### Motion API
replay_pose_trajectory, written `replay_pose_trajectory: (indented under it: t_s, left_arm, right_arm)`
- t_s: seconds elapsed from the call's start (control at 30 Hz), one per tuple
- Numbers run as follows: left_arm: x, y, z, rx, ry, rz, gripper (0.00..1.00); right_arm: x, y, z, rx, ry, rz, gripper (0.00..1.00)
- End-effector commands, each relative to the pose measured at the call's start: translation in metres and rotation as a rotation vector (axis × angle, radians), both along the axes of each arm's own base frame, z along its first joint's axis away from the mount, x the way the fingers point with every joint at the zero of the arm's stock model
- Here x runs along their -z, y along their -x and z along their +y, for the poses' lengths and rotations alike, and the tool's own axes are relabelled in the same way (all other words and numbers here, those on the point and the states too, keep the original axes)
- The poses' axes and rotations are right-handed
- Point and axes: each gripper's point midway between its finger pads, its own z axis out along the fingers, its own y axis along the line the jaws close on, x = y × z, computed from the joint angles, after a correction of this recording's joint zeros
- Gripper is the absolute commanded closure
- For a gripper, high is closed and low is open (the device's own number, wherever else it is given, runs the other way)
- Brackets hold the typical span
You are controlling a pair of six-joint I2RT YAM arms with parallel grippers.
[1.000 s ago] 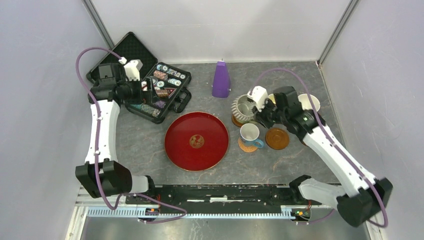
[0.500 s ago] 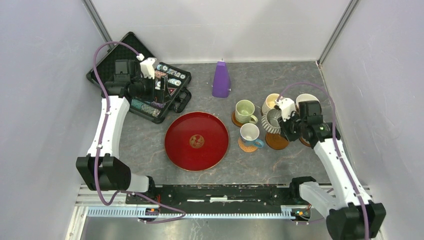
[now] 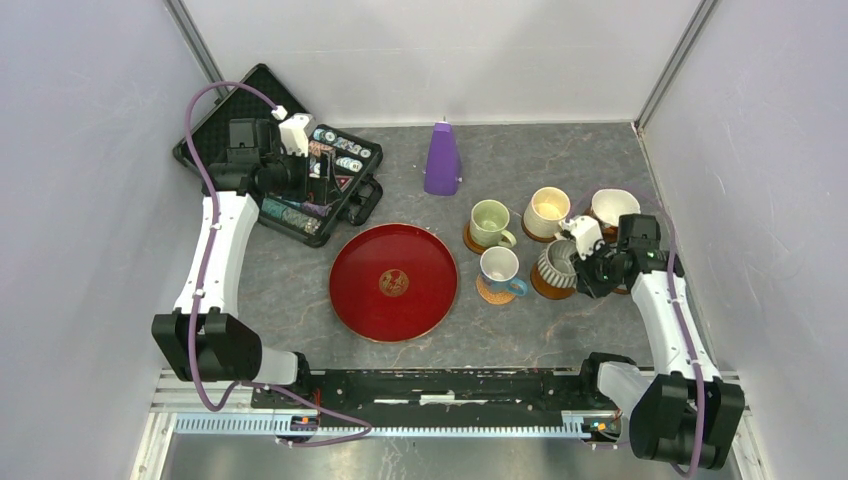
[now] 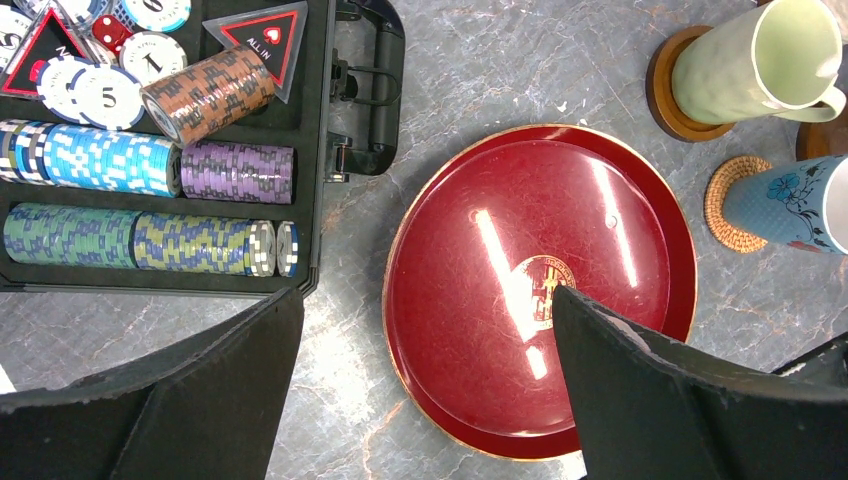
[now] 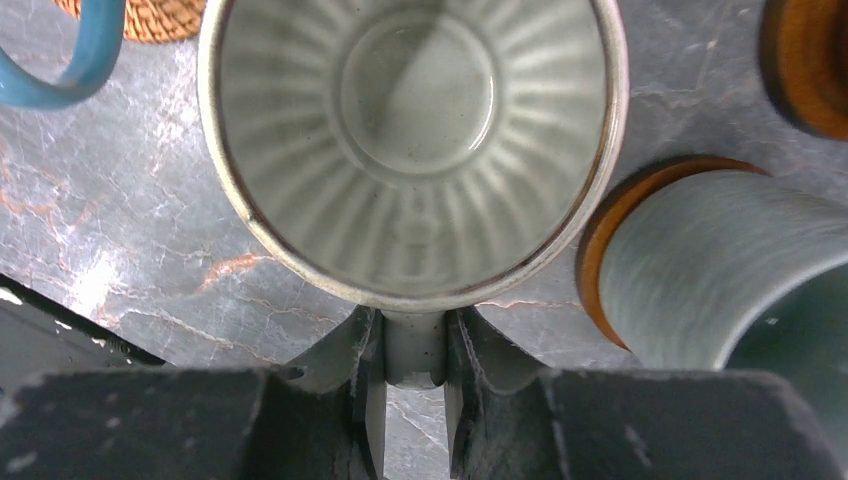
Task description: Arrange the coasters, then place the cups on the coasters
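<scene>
Your right pincer [image 5: 413, 345] is clamped on the handle of the ribbed grey cup [image 5: 415, 140], right in front of it. The grey-blue cup [image 5: 700, 270] on a brown coaster [image 5: 598, 228] stands just to its right. Your left pincer [image 4: 425, 300] is wide apart and empty, above the open case of poker chips.

My left arm [image 3: 205, 265] and right arm [image 3: 672, 315]: white shells, black joints, a purple cable [image 3: 200, 110] looping along each; fingers [image 4: 650, 400] matt black.
</scene>
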Motion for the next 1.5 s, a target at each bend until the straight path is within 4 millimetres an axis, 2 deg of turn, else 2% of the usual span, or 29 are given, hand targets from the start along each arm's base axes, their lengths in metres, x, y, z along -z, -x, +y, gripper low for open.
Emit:
replay_pose_trajectory:
  t_s: [0.0, 0.2, 0.5, 0.83, 1.0, 1.13, 1.2, 1.3, 1.47]
  left_arm:
    - [-0.021, -0.004, -0.002, 0.021, -0.002, -0.081, 0.00]
    - [-0.020, -0.007, -0.002, 0.017, 0.001, -0.077, 0.00]
    - [-0.014, -0.007, -0.001, 0.012, -0.004, -0.062, 0.00]
    - [-0.015, -0.011, 0.001, 0.005, -0.014, -0.070, 0.00]
    - [-0.015, -0.013, 0.002, 0.005, -0.016, -0.073, 0.00]
    - [-0.016, -0.013, 0.002, 0.009, -0.022, -0.078, 0.00]
    - [-0.015, -0.012, 0.002, 0.010, -0.024, -0.078, 0.00]
    - [-0.013, -0.010, 0.002, 0.015, -0.024, -0.073, 0.00]
    - [-0.009, -0.007, 0.002, 0.023, -0.030, -0.068, 0.00]
  right_arm:
    - [-0.010, -0.023, 0.003, -0.071, -0.001, -0.143, 1.00]
    - [0.013, -0.018, 0.001, -0.094, 0.017, -0.089, 1.00]
    - [0.026, -0.019, 0.000, -0.097, 0.019, -0.089, 0.99]
    - [0.037, -0.016, -0.006, -0.067, 0.043, -0.060, 0.76]
    - [0.040, -0.014, -0.005, -0.070, 0.041, -0.048, 0.70]
    - [0.039, -0.010, -0.005, -0.094, 0.047, -0.034, 0.54]
    - [0.037, -0.010, -0.007, -0.098, 0.056, -0.029, 0.50]
    - [0.033, -0.008, -0.008, -0.124, 0.070, -0.025, 0.46]
    - [0.030, 0.000, -0.007, -0.178, 0.080, 0.009, 0.45]
